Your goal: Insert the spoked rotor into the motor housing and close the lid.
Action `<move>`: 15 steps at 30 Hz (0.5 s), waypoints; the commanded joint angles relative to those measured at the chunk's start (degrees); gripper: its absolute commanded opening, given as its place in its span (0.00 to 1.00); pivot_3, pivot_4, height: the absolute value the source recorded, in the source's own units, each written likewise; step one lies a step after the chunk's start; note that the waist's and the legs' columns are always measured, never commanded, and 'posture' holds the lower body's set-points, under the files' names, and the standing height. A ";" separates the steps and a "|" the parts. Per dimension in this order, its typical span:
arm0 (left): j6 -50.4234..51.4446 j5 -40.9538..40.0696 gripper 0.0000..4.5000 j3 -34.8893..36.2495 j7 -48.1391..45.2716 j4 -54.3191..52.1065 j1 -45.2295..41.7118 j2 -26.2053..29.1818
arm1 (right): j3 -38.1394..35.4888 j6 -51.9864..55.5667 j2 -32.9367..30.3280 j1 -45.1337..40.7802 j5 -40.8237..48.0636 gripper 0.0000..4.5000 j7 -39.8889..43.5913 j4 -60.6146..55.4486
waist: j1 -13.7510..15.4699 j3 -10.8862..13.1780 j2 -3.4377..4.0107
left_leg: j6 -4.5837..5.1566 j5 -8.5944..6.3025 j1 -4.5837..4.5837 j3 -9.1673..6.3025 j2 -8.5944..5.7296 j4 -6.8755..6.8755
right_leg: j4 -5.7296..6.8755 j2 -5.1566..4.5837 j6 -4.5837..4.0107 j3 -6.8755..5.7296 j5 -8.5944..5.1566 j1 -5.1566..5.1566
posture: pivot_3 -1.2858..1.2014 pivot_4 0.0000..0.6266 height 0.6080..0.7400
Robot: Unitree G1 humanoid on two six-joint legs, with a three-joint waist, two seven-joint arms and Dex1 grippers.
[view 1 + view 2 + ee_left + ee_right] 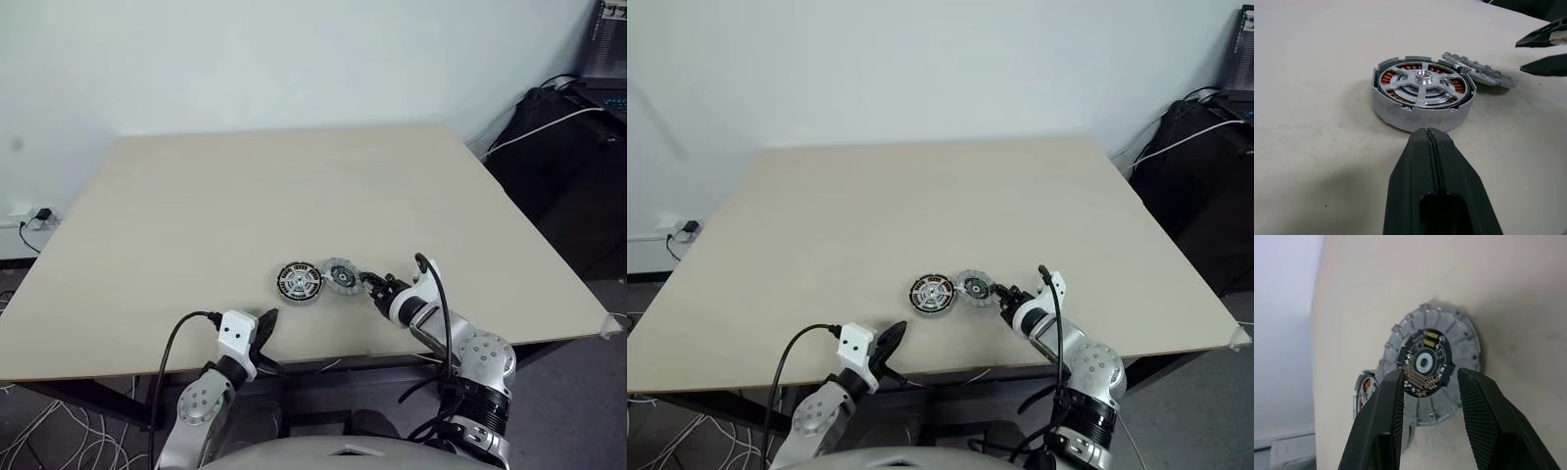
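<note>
The motor housing (1400, 110) stands near the table's front edge, with copper windings showing inside. The spoked rotor (1422, 88) sits in it, its silver face and hub up. The lid (1432, 362), a notched grey disc with a dark round circuit board at its centre, rests tilted against the housing's right side (342, 275). My right gripper (373, 285) is open just right of the lid, a finger (1386, 406) on either side of it in the wrist view, apart from it. My left gripper (1427, 134) is shut and empty, pointing at the housing from the near side (266, 325).
The beige table (294, 186) is bare apart from these parts; its front edge runs just behind my hands. Black equipment with a white cable (578, 127) stands off the table's right. Cables and a wall socket (34, 217) lie at the left.
</note>
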 commanded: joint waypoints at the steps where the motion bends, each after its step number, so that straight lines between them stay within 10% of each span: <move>1: 0.64 -0.10 0.00 -0.26 0.37 -4.16 -0.20 0.00 | 1.60 -0.62 4.12 -0.71 2.59 0.41 -1.05 -0.11 | -0.20 0.00 0.00 | 0.00 0.00 0.00 0.00 0.00 0.00 | 0.00 0.00 0.00 0.00 0.00 0.00 | 0.52 0.00 1.00; 15: 6.05 -0.07 0.00 -0.86 1.50 -11.37 1.09 0.54 | 3.23 -2.49 3.75 -0.03 3.64 0.41 -2.43 4.18 | -1.07 0.06 0.08 | 0.00 0.00 0.00 0.00 0.01 -0.01 | -0.01 -0.01 0.05 0.00 -0.04 0.00 | 0.52 0.00 1.00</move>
